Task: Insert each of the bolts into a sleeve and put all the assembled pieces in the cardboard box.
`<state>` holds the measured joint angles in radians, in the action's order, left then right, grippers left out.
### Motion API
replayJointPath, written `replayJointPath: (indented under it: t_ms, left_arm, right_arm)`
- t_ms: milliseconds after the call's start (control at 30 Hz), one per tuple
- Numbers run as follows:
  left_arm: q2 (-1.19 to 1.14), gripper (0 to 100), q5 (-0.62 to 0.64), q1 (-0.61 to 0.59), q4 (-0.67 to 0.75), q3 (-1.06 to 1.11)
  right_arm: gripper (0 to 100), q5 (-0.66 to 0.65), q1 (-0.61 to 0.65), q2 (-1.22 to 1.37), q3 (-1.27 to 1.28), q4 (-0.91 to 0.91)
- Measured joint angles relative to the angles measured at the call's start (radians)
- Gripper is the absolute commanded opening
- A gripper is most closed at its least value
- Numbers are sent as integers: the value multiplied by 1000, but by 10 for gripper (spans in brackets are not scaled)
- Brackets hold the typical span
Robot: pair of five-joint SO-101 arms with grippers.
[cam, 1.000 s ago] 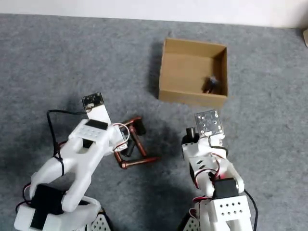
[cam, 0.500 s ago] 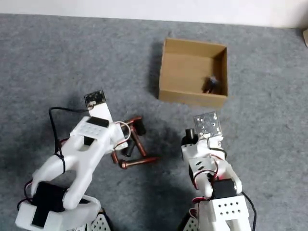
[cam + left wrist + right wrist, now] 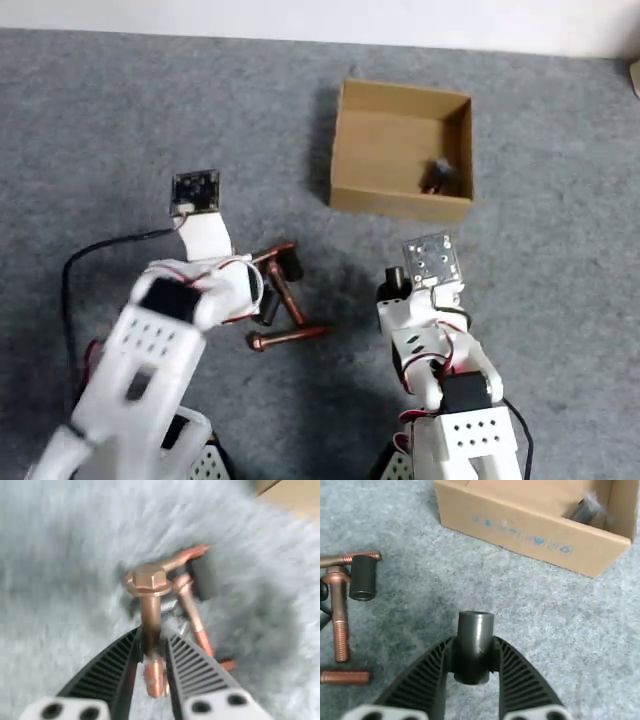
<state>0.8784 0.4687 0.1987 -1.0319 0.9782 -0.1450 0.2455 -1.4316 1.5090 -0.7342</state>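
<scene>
Your left end effector [image 3: 153, 639] is clamped narrow on a bolt [image 3: 149, 600], gripping the shank with the hex head pointing away from the wrist. That bolt is clear of the table [image 3: 100, 120]. Your right end effector [image 3: 473, 646] holds a sleeve [image 3: 475, 630], its far end open and its near end hidden between the fingers. Close by lie loose bolts [image 3: 339, 615], two of them cut off at the view's edge, and a second sleeve [image 3: 363, 576]. From above, the left arm [image 3: 150, 340] covers its own end effector and part of that heap. Farther off stands the box [image 3: 530, 537], with a dark piece [image 3: 585, 511] inside, half hidden by the wall. Over the last second the left arm has reared up toward the high camera, while the right arm [image 3: 440, 350] has barely moved.
</scene>
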Motion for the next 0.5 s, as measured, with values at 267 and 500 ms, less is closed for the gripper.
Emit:
replayJointPath:
  t_ms: [267,500]
  left_arm:
    - [250,4,-71,0,117,0]
    - [259,4,-71,35,279,0]
  right_arm:
    - [5,0,115,0,2,58]
    - [5,0,264,0,2,157]
